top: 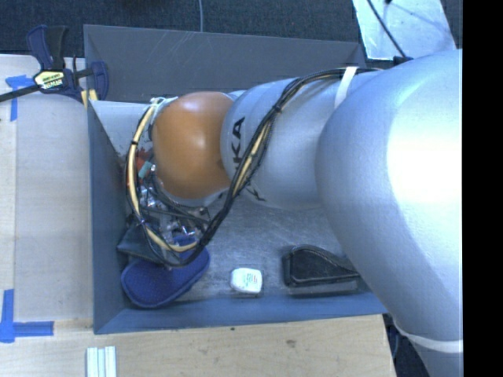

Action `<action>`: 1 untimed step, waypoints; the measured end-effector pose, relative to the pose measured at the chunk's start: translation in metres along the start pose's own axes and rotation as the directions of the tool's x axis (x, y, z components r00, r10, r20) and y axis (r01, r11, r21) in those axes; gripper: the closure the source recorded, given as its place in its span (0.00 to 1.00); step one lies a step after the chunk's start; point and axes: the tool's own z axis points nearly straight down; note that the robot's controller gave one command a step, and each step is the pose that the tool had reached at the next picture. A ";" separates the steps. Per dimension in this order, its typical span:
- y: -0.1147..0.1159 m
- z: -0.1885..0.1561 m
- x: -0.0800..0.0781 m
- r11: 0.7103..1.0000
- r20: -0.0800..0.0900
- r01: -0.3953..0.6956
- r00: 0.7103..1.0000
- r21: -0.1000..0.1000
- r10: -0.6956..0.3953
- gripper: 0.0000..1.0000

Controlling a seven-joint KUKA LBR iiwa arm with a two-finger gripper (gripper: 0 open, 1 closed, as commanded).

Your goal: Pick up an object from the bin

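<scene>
Along the bin's (236, 311) near wall, pouch (157, 283) left, small block (246, 281) middle, wedge (318, 269) right.

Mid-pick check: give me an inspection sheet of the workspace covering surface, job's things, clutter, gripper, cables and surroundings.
Surface: grey bin floor, speckled.
Job's things: blue rounded object in the near-left corner, with a dark flat object just above it by the left wall. Both are close under the gripper.
Clutter: small white block and black wedge-shaped object along the near wall, apart from each other.
Gripper: gripper is low at the bin's left side, beneath the orange cover. Whether it is open or shut cannot be told.
Cables: yellow and black cables run along the arm and down past the cover to the gripper.
Surroundings: dark floor beyond the far wall.
</scene>
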 end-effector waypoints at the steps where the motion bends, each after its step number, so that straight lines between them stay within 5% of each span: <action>1: -0.044 0.001 -0.036 0.896 -0.001 -0.444 0.896 0.005 0.444 0.00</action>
